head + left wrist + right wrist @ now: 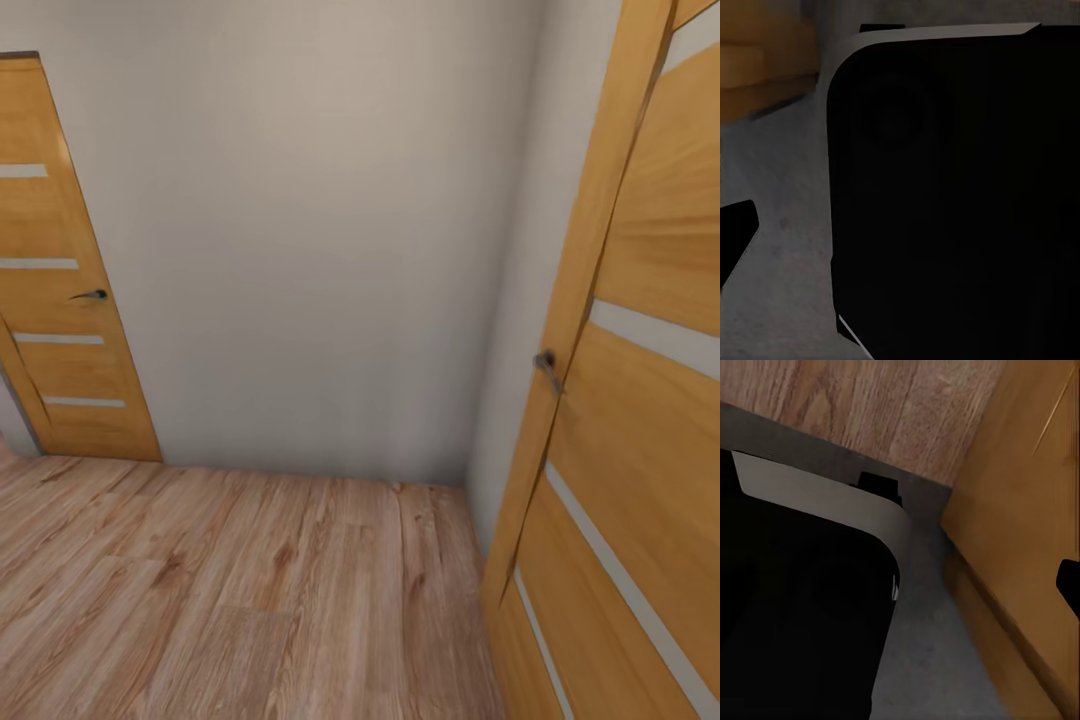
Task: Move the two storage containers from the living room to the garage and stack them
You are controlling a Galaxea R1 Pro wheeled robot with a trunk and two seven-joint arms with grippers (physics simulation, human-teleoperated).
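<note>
Base: a black, round-cornered part of the robot's body point(952, 202) lies close under both wrist cameras, over grey floor point(930, 660).
Left gripper: a dark tip at the left wrist view's edge may belong to it; I cannot tell how far open it is or whether it holds anything.
Right gripper: the same, a dark sliver only; its state cannot be told.
Near door: an orange-brown door point(640, 420) stands open at the right, its handle point(546, 366) facing the wall.
Planks: a light wood floor point(230, 600) runs ahead to a plain wall point(320, 230).
Far door: a 2nd matching door point(60, 290) is shut at the left.
Bins: the 2 bins are not in sight; the robot looks to be travelling between rooms.
Handling: judging from the task, lidless plastic bins should be light, stiff and rather slick; pinching a long wall's rim near mid-length seems the surest hold.
</note>
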